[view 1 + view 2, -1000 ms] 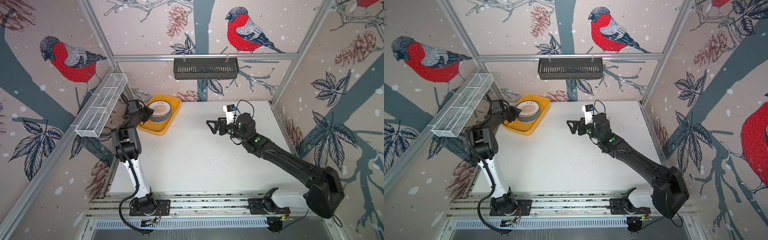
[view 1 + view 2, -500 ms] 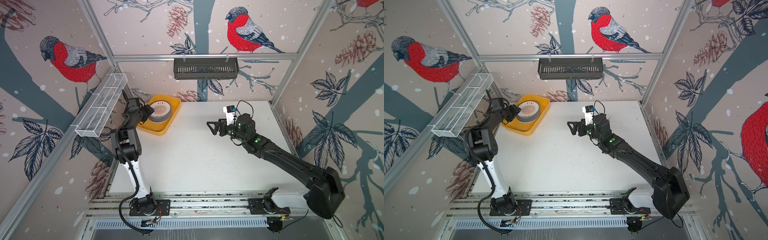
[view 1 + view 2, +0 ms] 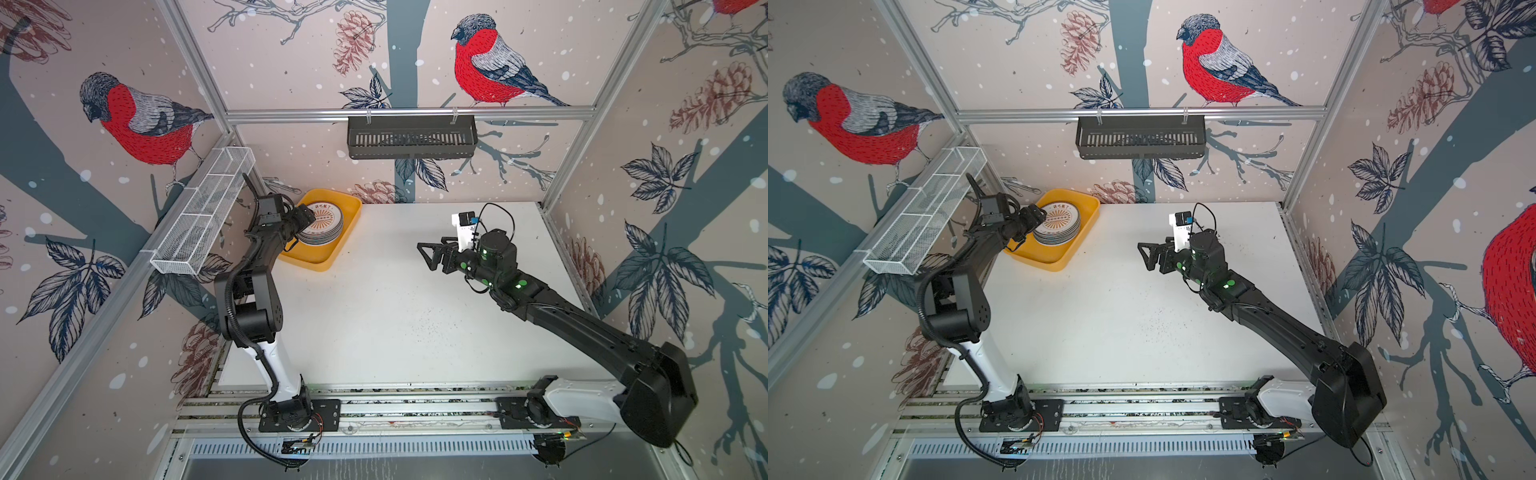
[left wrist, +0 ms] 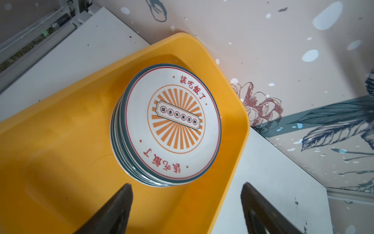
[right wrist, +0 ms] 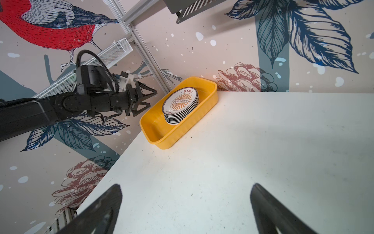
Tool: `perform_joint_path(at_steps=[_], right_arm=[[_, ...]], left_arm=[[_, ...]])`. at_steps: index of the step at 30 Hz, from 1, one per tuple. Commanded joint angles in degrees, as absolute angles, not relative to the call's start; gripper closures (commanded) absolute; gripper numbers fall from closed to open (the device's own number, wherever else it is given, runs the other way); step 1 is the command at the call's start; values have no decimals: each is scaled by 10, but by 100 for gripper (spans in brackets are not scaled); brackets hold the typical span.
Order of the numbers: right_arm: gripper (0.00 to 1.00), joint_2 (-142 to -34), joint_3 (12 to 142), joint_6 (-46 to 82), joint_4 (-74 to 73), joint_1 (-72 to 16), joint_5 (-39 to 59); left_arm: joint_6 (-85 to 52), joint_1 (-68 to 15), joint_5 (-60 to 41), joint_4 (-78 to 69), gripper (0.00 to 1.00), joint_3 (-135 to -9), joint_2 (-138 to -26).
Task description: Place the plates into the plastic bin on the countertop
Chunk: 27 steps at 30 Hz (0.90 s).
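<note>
No loose plate lies on the flat white bench (image 3: 395, 316), as far as I can see. At its 11 o'clock corner, close to the back wall and the left edge, sits the shallow yellow plastic bin (image 3: 318, 261). The stack of small round white plates (image 3: 323, 224), orange sunburst on top, stands in the bin's far half; the near half is bare. I judge the placing finished, though I cannot count the stack. The left end effector (image 5: 152, 98) hangs at 9 o'clock of the stack, jaws wide apart, holding nothing. The right end effector (image 3: 426, 257), also wide and without load, hovers near 1 o'clock, well apart from the bin. Toward 6 o'clock there is much free room.
</note>
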<state>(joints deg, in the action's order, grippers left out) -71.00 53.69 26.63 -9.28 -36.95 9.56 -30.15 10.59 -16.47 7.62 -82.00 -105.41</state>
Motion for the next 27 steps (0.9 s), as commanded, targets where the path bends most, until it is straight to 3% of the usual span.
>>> perform_joint_path(at_steps=[1,18,27], right_arm=[[0,-692,532,259,-98,-369,75],[0,-625,496,280,-63,-342,-24],[0,-557,442,292,-49,-238,-56]], left_arm=[[-284,104,-165,5,12,-773,-1006],[-204,22,-138,-139,4,-521,-720],[-197,-41,-75,-184,4,-402,-638]])
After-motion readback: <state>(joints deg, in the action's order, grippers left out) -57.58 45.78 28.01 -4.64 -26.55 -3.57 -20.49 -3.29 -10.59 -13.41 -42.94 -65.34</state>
